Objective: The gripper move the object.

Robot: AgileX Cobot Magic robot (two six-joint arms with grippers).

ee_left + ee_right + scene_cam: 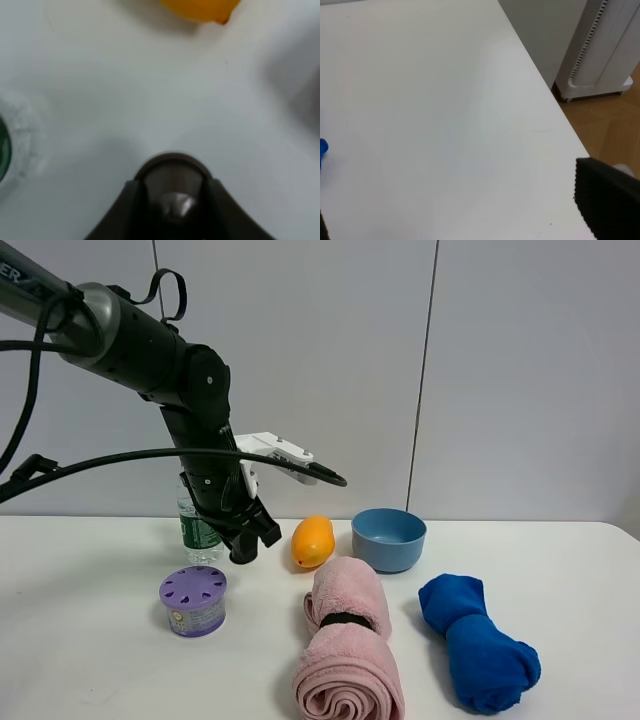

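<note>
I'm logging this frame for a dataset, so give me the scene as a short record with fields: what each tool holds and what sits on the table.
left tool: shut on coffee capsule, close to the table
right tool: open, nothing between its fingers
by the left tool: green-labelled bottle behind it, orange fruit beside it
front left: purple vented container
centre to right: blue bowl, pink rolled towel, blue rolled towel
</note>
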